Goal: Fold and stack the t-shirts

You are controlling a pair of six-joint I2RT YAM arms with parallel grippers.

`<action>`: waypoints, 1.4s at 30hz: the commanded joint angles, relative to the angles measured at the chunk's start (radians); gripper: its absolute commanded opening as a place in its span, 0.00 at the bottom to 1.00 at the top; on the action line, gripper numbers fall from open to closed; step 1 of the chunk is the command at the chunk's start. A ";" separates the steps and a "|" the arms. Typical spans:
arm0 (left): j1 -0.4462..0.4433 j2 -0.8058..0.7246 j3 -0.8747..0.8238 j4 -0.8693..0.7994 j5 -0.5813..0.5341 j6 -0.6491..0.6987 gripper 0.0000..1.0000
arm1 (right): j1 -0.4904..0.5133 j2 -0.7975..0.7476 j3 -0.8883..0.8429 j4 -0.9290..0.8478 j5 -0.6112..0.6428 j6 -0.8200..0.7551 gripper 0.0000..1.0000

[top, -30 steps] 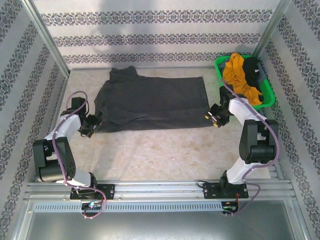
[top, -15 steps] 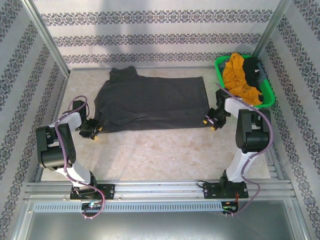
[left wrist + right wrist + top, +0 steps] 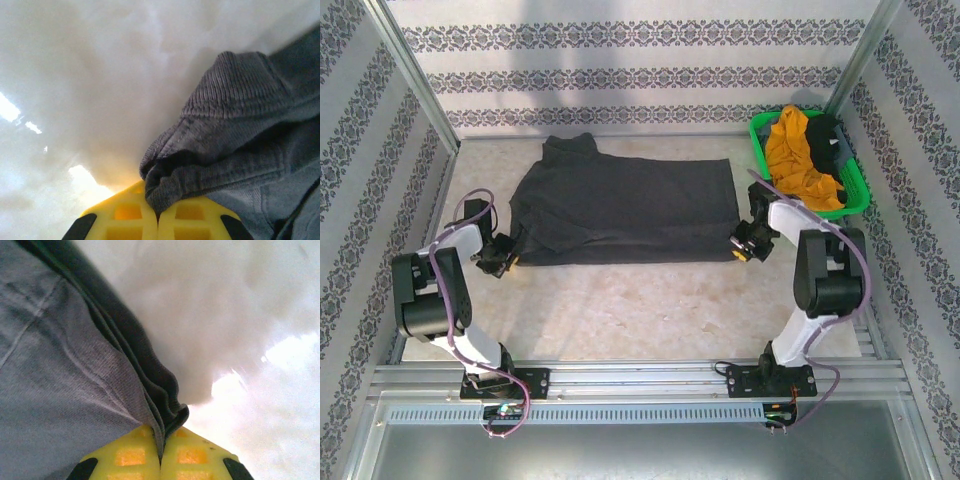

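Note:
A dark charcoal grey t-shirt (image 3: 620, 205) lies spread flat across the back half of the table. My left gripper (image 3: 506, 257) is shut on its near left corner; in the left wrist view the yellow pads (image 3: 125, 217) pinch a bunched grey hem (image 3: 200, 170). My right gripper (image 3: 740, 248) is shut on the near right corner, where the yellow pads (image 3: 192, 457) clamp the folded edge of the cloth (image 3: 75, 385). A mustard-orange t-shirt (image 3: 798, 155) and a black t-shirt (image 3: 825, 135) lie heaped in the green basket (image 3: 852, 188) at the back right.
Patterned walls close the table on the left, back and right. The beige tabletop (image 3: 640, 305) between the shirt and the arm bases is bare. A metal rail (image 3: 640, 378) runs along the near edge.
Both grippers have closed on the grey shirt's near corners. The right arm has drawn in and the shirt's right edge has shifted slightly toward it.

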 commanded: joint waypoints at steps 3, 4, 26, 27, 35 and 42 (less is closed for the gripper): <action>0.006 -0.157 -0.113 -0.084 -0.074 -0.008 0.00 | -0.004 -0.164 -0.167 -0.070 0.081 0.049 0.00; 0.006 -0.186 -0.138 -0.101 -0.081 -0.022 0.00 | -0.003 -0.196 -0.192 -0.078 0.081 0.056 0.00; -0.140 -0.504 -0.135 -0.282 -0.092 -0.325 0.51 | 0.124 -0.559 -0.291 0.129 -0.099 0.008 0.42; -0.179 -0.496 -0.134 -0.274 -0.072 -0.345 0.51 | 0.151 -0.555 -0.292 0.197 -0.165 -0.009 0.43; -0.460 -0.458 -0.253 -0.089 -0.037 -0.648 0.52 | 0.399 -0.392 -0.224 0.553 -0.498 -0.013 0.46; -0.515 -0.352 -0.239 -0.004 -0.036 -0.685 0.50 | 0.425 -0.342 -0.237 0.610 -0.507 0.029 0.44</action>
